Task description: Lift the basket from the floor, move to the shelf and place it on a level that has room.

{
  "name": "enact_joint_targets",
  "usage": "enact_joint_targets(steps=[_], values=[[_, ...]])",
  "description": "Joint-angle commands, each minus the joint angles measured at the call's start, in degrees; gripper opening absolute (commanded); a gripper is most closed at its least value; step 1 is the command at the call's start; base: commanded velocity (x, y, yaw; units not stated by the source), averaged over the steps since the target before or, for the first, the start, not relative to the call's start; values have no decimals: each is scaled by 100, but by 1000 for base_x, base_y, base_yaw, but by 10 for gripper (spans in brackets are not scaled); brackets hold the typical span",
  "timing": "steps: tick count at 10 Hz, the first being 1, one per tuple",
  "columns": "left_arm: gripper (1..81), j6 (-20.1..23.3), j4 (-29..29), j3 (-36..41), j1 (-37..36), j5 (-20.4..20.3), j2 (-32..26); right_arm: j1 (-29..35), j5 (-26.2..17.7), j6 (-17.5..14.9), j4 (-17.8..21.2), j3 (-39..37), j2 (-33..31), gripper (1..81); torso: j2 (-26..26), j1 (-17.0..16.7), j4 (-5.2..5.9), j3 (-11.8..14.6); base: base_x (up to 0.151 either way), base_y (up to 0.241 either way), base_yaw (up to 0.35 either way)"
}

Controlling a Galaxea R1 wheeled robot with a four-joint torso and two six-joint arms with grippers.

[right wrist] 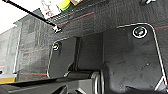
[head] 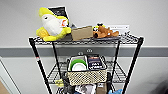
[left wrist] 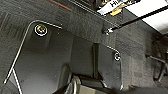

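Head view: we face the shelf (head: pixel 132 58) head-on. The basket (head: pixel 86 75) sits at the front edge of the level (head: pixel 119 72), second tier from the top, roughly centred. Inside it we see a green-and-white bowl (head: pixel 78 65) and a dark packet (head: pixel 95 62).

Top tier: yellow plush (head: pixel 52 25), cardboard box (head: pixel 82 32), brown plush dog (head: pixel 105 31), grey wall behind. Dark clutter on the tier below the basket, too blurred to name.

Wrist views add what the head view lacks: the floor (left wrist: pixel 135 57), dark carpet with a thin red line (right wrist: pixel 75 18), and a shelf caster (left wrist: pixel 107 31) on a thin post. Both cameras look past our own dark plates at the carpet.

Fingers of either gripper: we cannot tell if spread or pressed together.
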Motion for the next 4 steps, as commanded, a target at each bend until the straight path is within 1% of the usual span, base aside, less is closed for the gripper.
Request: enact_joint_targets(steps=[1, 2, 4], values=[[811, 2, 85, -1251, -69, 238, 763, 3, -215, -18, -343, -1136, 861, 811, 0, 0, 0, 0, 0, 0, 0], [811, 11, 111, -1506, -60, 238, 896, -15, -215, -9, -343, -1348, 1002, 811, -2, 0, 0, 0, 0, 0, 0], [811, 20, 129, -1649, -59, 247, 1002, -15, -215, -1, -334, -1490, 1099, 811, -4, -2, 0, 2, 0, 0, 0]])
